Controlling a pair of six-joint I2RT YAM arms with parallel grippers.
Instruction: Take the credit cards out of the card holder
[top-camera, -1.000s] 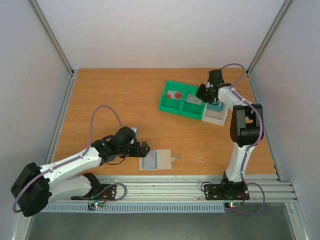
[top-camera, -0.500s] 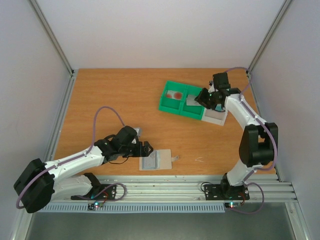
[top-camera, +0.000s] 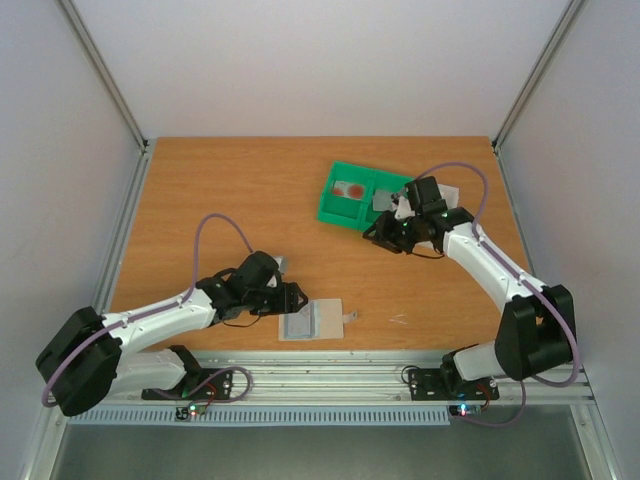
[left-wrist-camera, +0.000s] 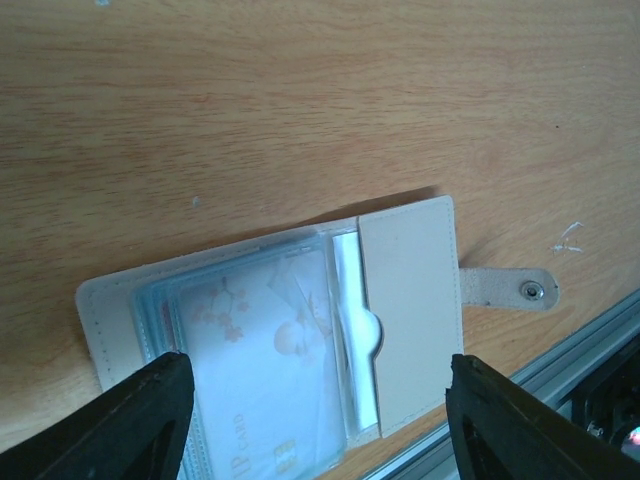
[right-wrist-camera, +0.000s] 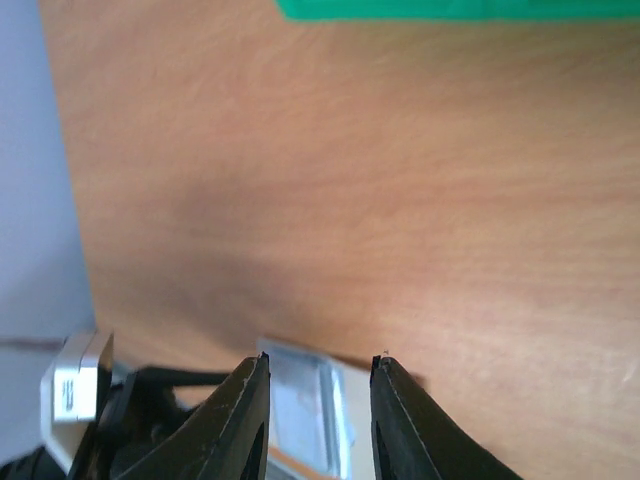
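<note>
Card holder (left-wrist-camera: 410, 270) lies directly under the left gripper (left-wrist-camera: 317, 365). Its jaws stand spread wide, one off each side of the sleeve, and grip nothing. The tips do not touch the wood. On the table (top-camera: 230, 200) the holder sits at about 6 o'clock, close to the near edge, with its snap tab (left-wrist-camera: 505, 287) pointing to 3 o'clock. The right gripper (top-camera: 382, 238) hangs at roughly 2 o'clock from the holder and well apart from it, jaws partly parted and empty, aimed back toward the holder. Beyond it, at 1 o'clock on the table, the green bin (top-camera: 340, 218) has a red-marked card (top-camera: 348, 189) in one compartment and a greyish one (top-camera: 385, 200) in the other.

The holder's cover is cream. Clear plastic pockets show one pale floral card (left-wrist-camera: 255, 350) inside, and a flap at 3 o'clock has a half-round thumb notch.

Credit cards like this are likely thin, stiff, light and slick against the plastic. The holder itself looks light enough to skid if tugged. One gripper would probably need to pin the cover. The other would pinch the card's narrow edge near the notch and draw it out flat.
</note>
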